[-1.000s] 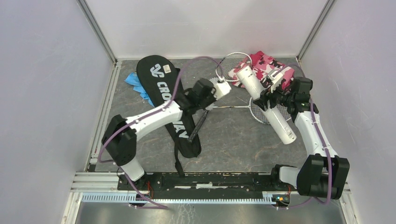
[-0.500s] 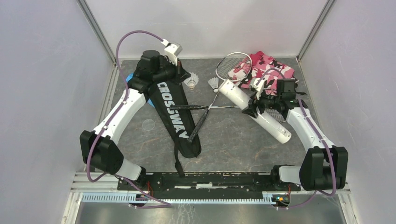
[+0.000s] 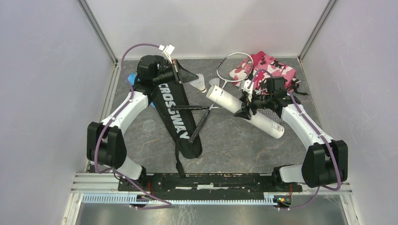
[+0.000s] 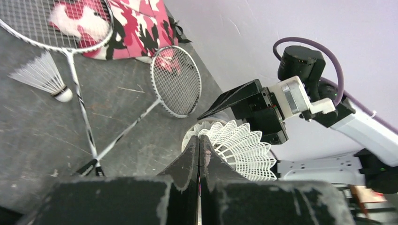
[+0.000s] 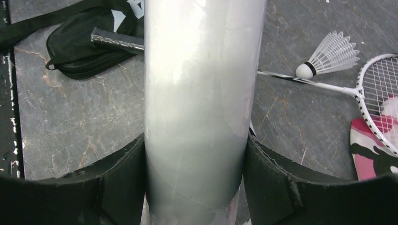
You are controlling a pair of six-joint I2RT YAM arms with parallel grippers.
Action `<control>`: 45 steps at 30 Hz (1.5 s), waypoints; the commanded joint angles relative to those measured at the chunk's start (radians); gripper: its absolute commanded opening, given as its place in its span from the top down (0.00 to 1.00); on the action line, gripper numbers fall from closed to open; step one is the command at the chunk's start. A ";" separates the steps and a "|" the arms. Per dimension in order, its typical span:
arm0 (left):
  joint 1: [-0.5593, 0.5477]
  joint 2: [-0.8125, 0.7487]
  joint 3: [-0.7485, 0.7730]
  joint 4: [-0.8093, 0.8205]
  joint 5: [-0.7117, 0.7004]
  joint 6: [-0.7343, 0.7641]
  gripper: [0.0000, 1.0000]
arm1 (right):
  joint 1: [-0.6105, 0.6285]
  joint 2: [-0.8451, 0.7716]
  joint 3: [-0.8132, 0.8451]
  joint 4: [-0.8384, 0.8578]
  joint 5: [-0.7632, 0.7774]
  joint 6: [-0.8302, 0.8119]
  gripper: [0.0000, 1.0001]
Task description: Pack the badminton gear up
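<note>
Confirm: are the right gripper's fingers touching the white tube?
Touching. The right wrist view shows the right gripper clamped on the white tube, both fingers flush against its sides with no gap.

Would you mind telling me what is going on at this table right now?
The robot is packing badminton gear. The right gripper is clamped around the long white tube, with its open end towards the left arm. The left gripper pinches a white shuttlecock by its skirt just in front of that opening, not yet inside. A second shuttlecock lies on the table. The two rackets lie crossed, outside the black bag.
</note>
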State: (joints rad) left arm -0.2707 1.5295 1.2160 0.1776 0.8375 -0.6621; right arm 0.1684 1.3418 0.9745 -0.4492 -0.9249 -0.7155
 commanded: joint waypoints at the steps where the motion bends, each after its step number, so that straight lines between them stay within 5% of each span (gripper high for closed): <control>1: -0.001 0.033 -0.039 0.227 0.058 -0.232 0.98 | 0.015 0.003 0.049 0.004 -0.067 -0.011 0.61; 19: -0.080 0.129 -0.114 0.384 0.073 -0.366 0.97 | 0.033 0.004 0.054 0.105 -0.104 0.127 0.62; 32: -0.075 0.123 0.016 0.065 0.063 -0.045 0.44 | 0.031 -0.006 0.047 0.086 -0.085 0.089 0.62; 45: -0.044 0.024 0.079 -0.139 -0.011 0.232 0.22 | 0.017 -0.018 0.023 0.068 -0.072 0.055 0.62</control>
State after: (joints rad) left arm -0.3237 1.6474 1.2457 0.0891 0.8520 -0.5819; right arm 0.1917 1.3457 0.9802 -0.3981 -0.9718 -0.6353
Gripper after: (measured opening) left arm 0.761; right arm 0.694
